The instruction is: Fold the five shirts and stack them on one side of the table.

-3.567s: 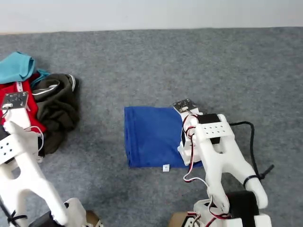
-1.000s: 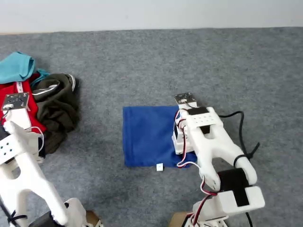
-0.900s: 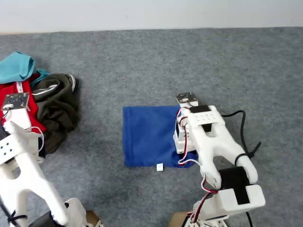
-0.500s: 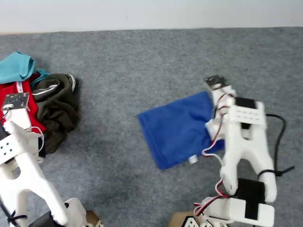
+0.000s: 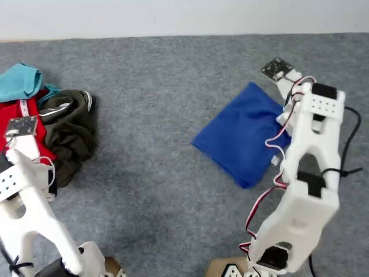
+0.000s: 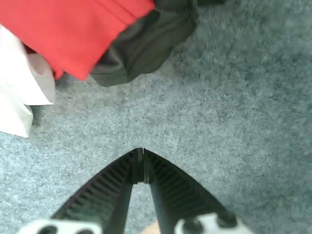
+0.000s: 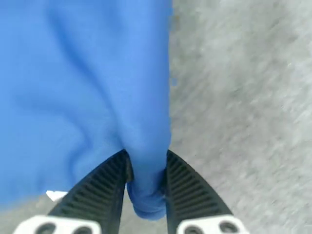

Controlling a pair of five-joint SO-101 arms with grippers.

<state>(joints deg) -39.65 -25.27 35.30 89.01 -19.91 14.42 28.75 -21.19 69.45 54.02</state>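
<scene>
1. High view: grey carpeted table (image 5: 144, 184), with a white wall strip (image 5: 173, 14) along 12 o'clock. The folded blue shirt (image 5: 239, 135) lies skewed at about 2 o'clock from table centre. The right arm (image 5: 308, 156) is over the shirt's 3 o'clock edge. A crumpled pile sits at 9 o'clock: teal shirt (image 5: 22, 81), red shirt (image 5: 17, 118) and dark olive shirt (image 5: 69, 130), all touching. The left arm (image 5: 23, 190) stands at 8 o'clock, beside the pile.
2. Left wrist view: the left gripper (image 6: 142, 168) has its fingers pressed together with nothing between them, over bare carpet. The red and dark olive shirts lie near, beyond the tips. A white piece (image 6: 19, 97) sits beside the red; cannot tell what it is.
3. Right wrist view: the right gripper (image 7: 146, 180) is pinching a bunched edge of the blue shirt between both fingers. The rest of the shirt spreads beyond on the carpet.
</scene>
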